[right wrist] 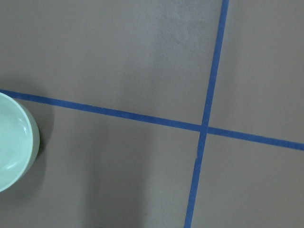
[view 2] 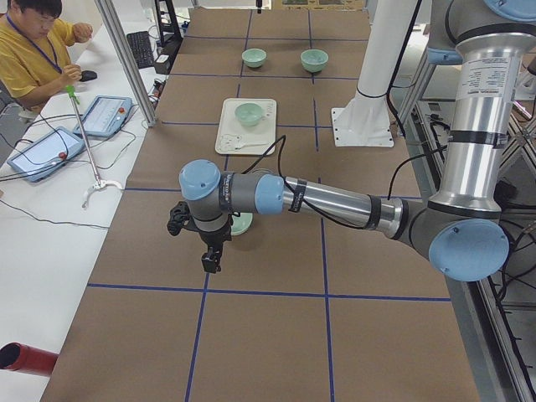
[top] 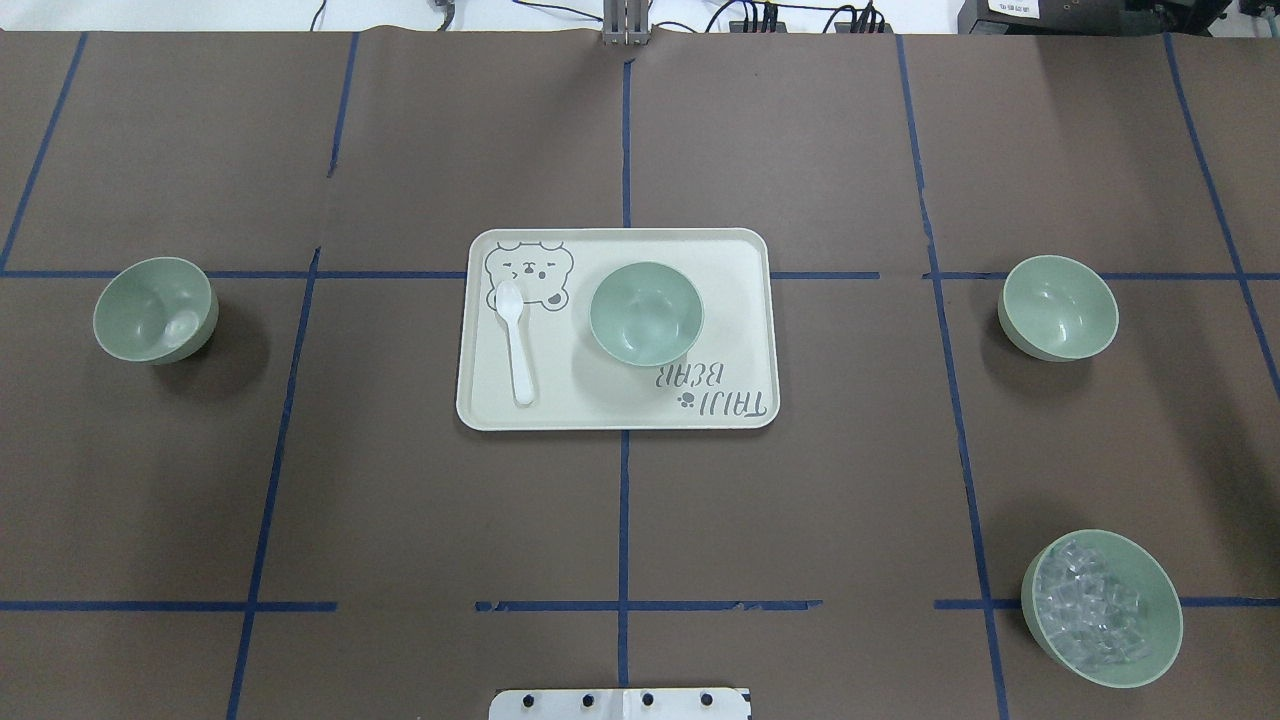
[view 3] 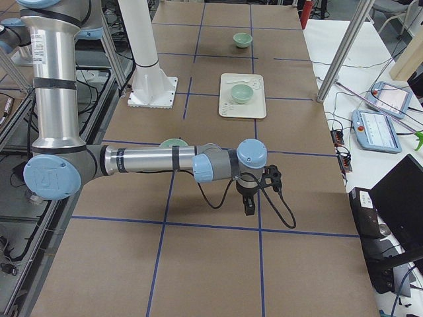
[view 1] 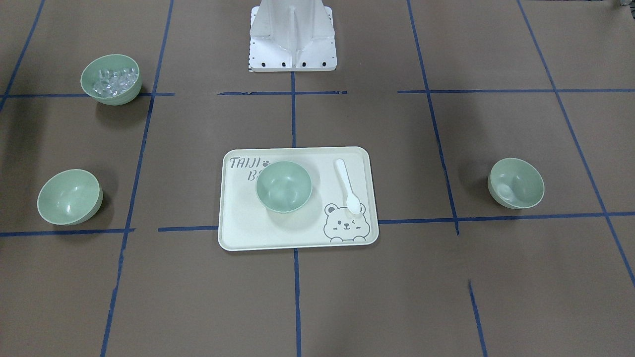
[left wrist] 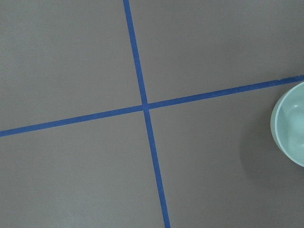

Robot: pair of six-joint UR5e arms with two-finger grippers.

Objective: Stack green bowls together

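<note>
Three plain pale green bowls stand apart. One (top: 646,313) sits on the cream tray (top: 740,260) at the table's middle. One (top: 155,310) is at the table's left end and one (top: 1060,307) at its right end. My left gripper (view 2: 211,261) hangs above the table beside the left bowl (view 2: 242,224); that bowl's rim shows in the left wrist view (left wrist: 290,126). My right gripper (view 3: 249,206) hangs near the right end; a bowl edge shows in the right wrist view (right wrist: 14,142). Both grippers show only in the side views, so I cannot tell whether they are open or shut.
A green bowl of clear cubes (top: 1100,608) stands at the near right. A white spoon (top: 516,340) lies on the tray. The robot's base plate (top: 620,703) is at the near middle edge. An operator (view 2: 33,50) sits beside the table.
</note>
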